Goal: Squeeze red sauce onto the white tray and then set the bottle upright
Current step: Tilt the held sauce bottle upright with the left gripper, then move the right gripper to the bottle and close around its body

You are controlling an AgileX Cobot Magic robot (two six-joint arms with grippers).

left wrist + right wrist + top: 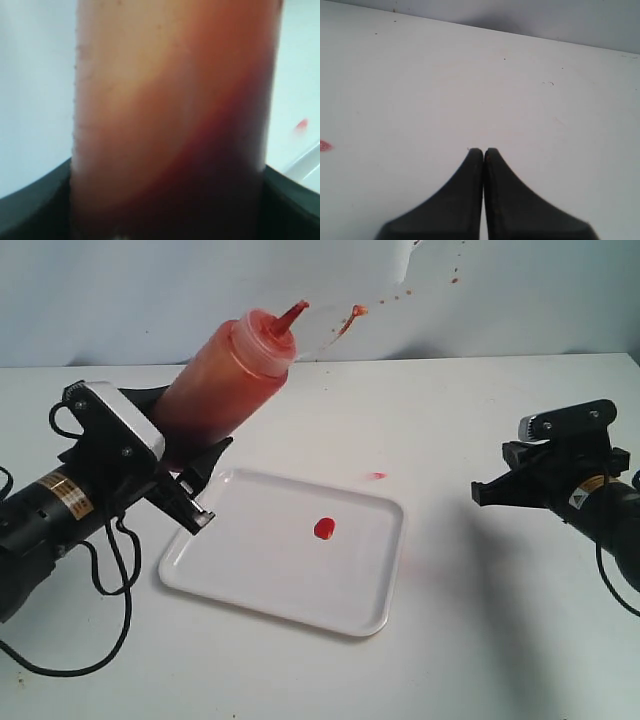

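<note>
While it tilts in the exterior view, nozzle up toward the wall, the translucent orange bottle (pixel 225 375) sits base-first in the clamped left jaws. A glossy round blob of red sauce (pixel 324 529) lies on the smooth, round-cornered white tray (pixel 250 580). In the left wrist view the blurred bottle (pixel 175 125) hides the jaw tips. In the right wrist view the black right jaws are pressed together, empty, over the worktop (pixel 545 100).

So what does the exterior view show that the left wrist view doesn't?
Only exterior: the red sauce blob, the red nozzle, the shut right hand, splatter behind the nozzle. Only left wrist: a close-up of the slanted sauce line inside. Both: the bottle in the left hand, the pale smear, an edge of the white tray.
</note>
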